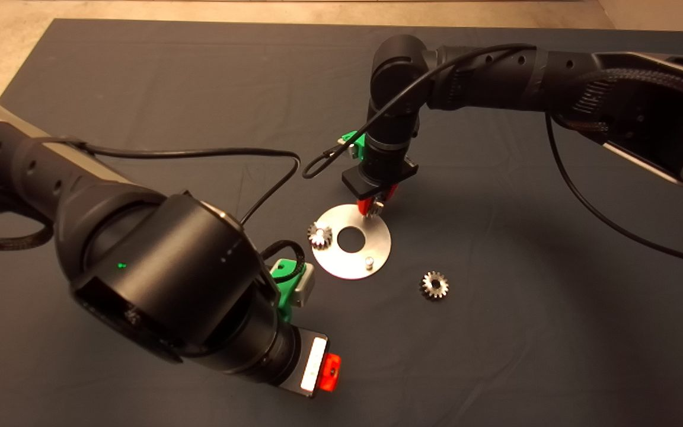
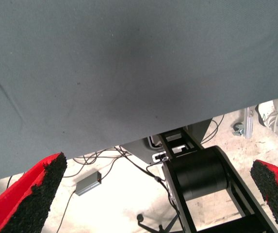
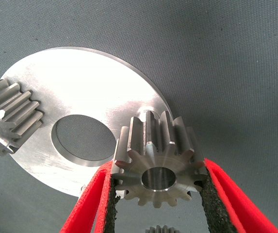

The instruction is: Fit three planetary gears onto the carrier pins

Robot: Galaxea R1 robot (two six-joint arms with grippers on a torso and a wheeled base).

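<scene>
Planetary gear (image 3: 158, 162) clamped between the red fingers (image 3: 92, 199) of the right hand (image 1: 373, 206), bore facing the wrist camera, poised just over a carrier pin (image 3: 142, 115) at the far rim of the silver carrier plate (image 1: 377, 249). Second gear (image 1: 320, 235) seated at the plate's left edge, over the pin there. Third gear (image 1: 434, 284) lying loose on the dark mat (image 1: 495, 356), near the plate's right side and not touching it. One bare pin (image 1: 369, 261) standing upright at the plate's near edge, beside the large central hole (image 1: 351, 238). Left hand (image 2: 148, 194) off near the lower left of the table, well apart from the plate, fingers (image 2: 41, 187) spread wide with nothing between them, pointed past the mat's edge toward floor and cables (image 2: 105, 158).
</scene>
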